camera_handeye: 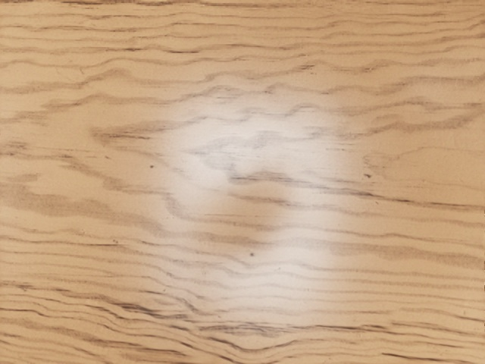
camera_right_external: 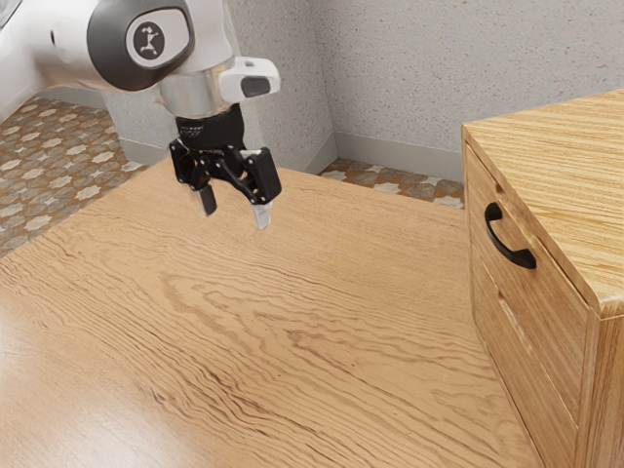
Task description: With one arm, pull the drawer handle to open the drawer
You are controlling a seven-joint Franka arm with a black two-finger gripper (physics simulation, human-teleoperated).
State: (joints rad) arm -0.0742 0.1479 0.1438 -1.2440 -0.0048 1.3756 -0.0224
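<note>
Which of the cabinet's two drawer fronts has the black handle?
The upper drawer, directly under the cabinet top: the curved black handle is mounted on it, while the lower front shows no dark handle.

White arm [camera_right_external: 58, 44] ending in a black pincer [camera_right_external: 234, 213].
Well above the pincer, a dark grey round joint cap [camera_right_external: 146, 41] carries a small white disc with a black figure mark. Just above the pincer sits a silvery cylindrical wrist [camera_right_external: 190, 95], and beside that a rounded white box [camera_right_external: 249, 78] with a dark window. The pincer's black body bears tiny white lettering, and its fingertips [camera_right_external: 260, 217] are pale grey.
</note>
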